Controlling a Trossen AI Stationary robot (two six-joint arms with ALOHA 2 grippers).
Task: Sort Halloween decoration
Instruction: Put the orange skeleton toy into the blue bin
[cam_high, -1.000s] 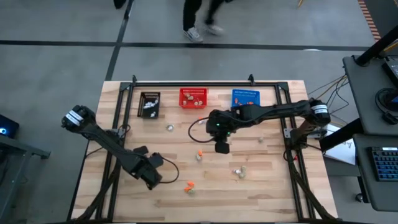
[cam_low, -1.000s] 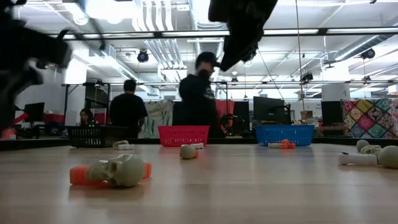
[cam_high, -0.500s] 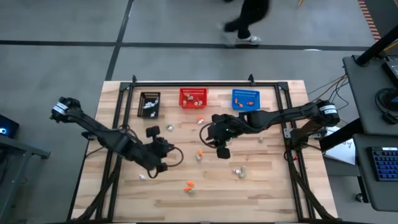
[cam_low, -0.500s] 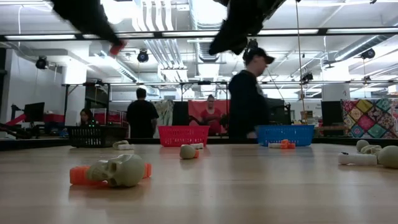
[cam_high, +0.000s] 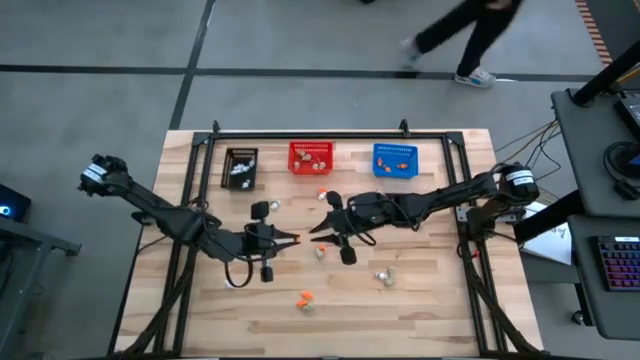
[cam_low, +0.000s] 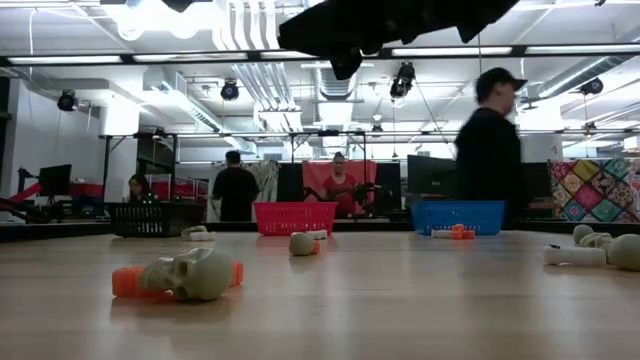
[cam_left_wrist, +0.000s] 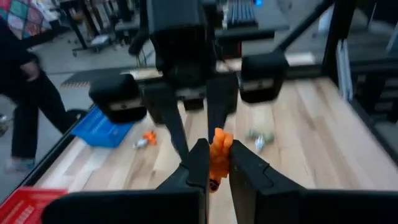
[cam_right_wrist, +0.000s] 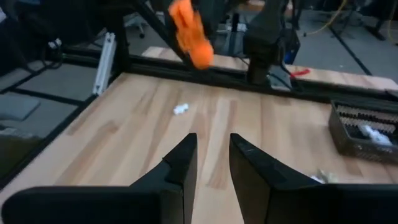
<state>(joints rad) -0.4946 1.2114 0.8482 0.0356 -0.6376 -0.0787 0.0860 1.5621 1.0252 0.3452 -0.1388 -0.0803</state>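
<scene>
Open workshop-lab, exposed ceiling ducts (cam_low: 250, 40), computer monitors (cam_low: 430, 175), people (cam_low: 490, 150) walking

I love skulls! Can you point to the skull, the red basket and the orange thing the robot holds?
skull (cam_low: 192, 274), low view, its forehead.
red basket (cam_low: 294, 218), low view, front wall.
orange trinket (cam_left_wrist: 218, 147), left wrist view, its middle.

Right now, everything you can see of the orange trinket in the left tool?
The orange trinket is a small, bright orange, lumpy piece that looks like moulded plastic; its exact shape is hard to make out. It is pinched between the fingers of the left tool, which is shut on it, and sticks up past their tips. It is held in the air above the wooden table, near the middle, touching nothing else. The right tool faces it tip to tip, fingers apart, not touching it.
</scene>
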